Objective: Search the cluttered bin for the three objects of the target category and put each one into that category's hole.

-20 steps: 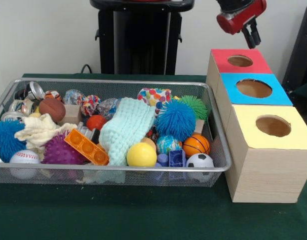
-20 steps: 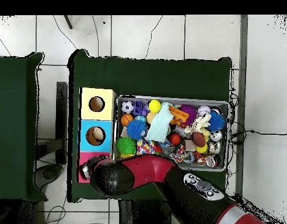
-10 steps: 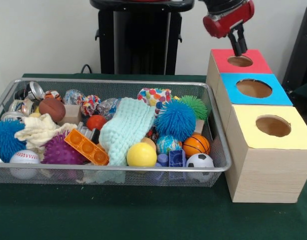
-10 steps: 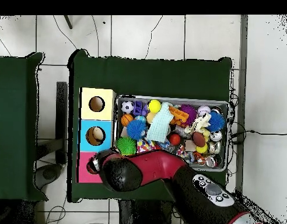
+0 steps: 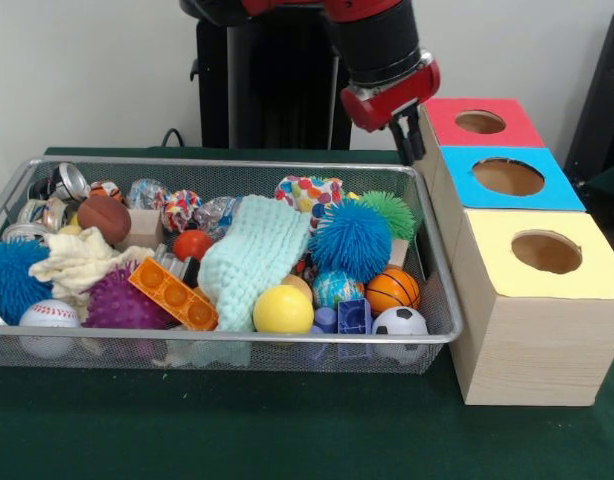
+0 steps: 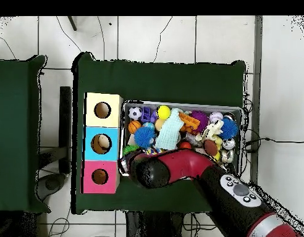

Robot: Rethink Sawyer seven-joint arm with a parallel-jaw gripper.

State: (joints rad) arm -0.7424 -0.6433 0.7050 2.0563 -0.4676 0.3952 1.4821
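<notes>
Hovering claw (image 5: 411, 140) beside bin (image 5: 427, 300)

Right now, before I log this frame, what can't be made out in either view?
- Hand: shut, but unclear from overhead. In the front view it is small and dark beside the red-topped wooden box; overhead, the red and black arm covers it.
- Wire mesh bin: overhead, the arm hides its corner nearest the boxes.
- Whatever lies under the mint knitted cloth: hidden in both views.

Pale wall (image 5: 87, 70), white tiled floor (image 6: 154, 37), green-covered table (image 5: 237, 430).
</notes>
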